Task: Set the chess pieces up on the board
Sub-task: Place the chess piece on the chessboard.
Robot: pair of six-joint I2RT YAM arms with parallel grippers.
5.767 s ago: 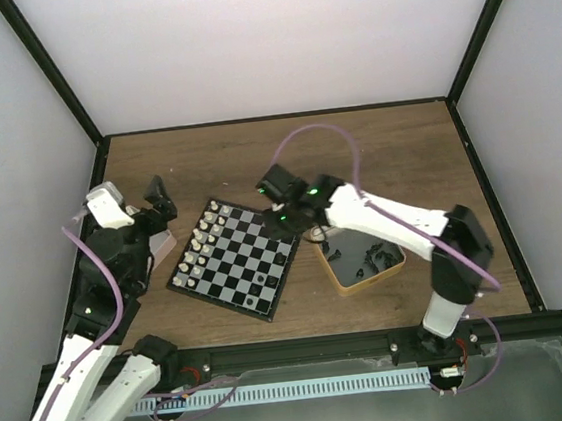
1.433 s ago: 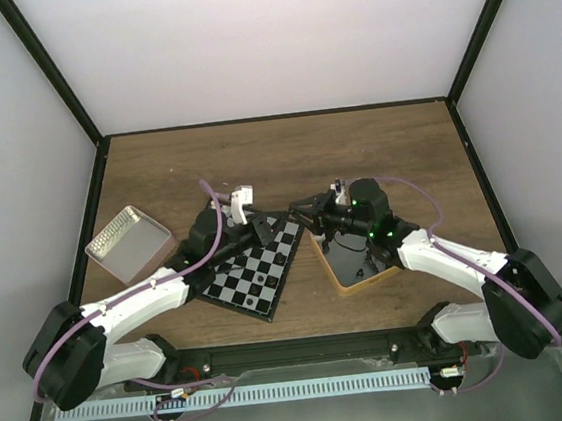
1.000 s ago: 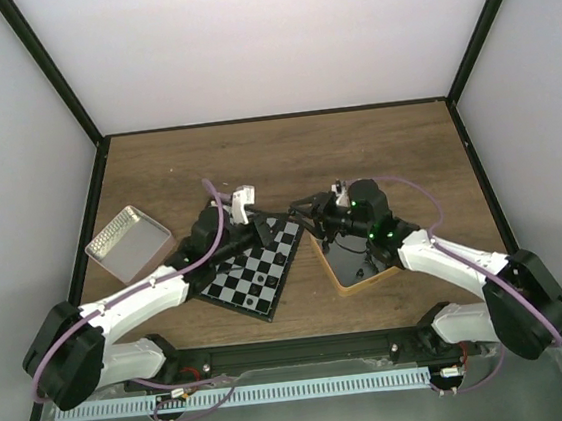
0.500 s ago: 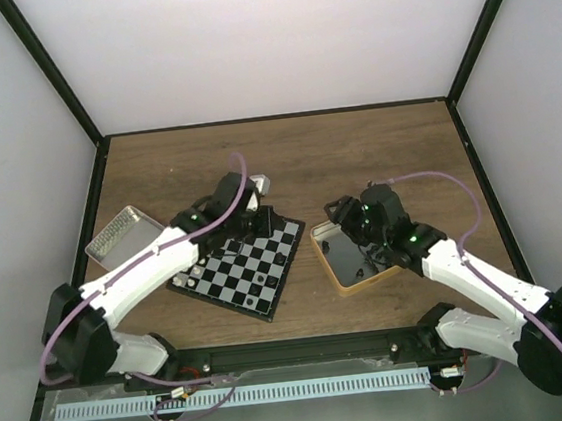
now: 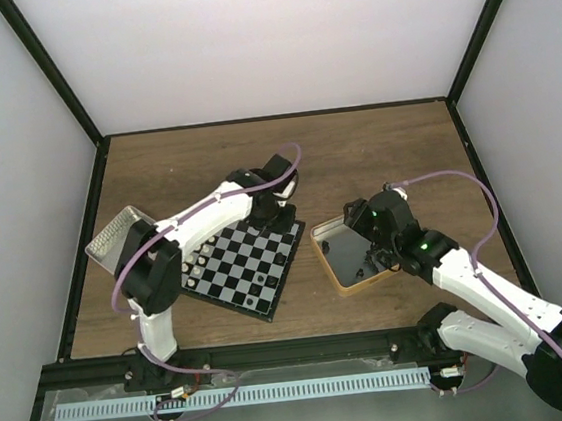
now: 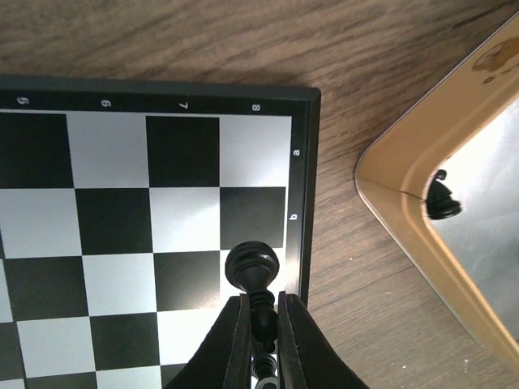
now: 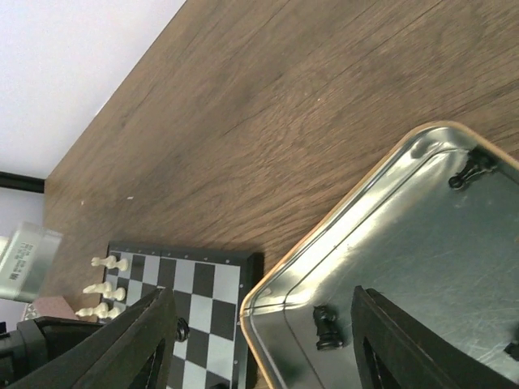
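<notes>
- Since a few seconds ago, the left gripper (image 6: 259, 303) has swung to the far right corner of the board (image 6: 122, 203). The right gripper (image 7: 261, 324) has pulled back over the tin (image 7: 340, 219) and spread wider.
- The left gripper is clamped on a black bishop (image 6: 253, 266) by its stem, over a pale square at the board's right edge. The bishop does not touch the board.
- The right gripper's fingers stand apart, empty, above the tin's left part, where black pieces (image 7: 324, 327) lie.
- White pieces (image 7: 105, 275) line the board's left side.
- The tin sits just right of the board.
</notes>
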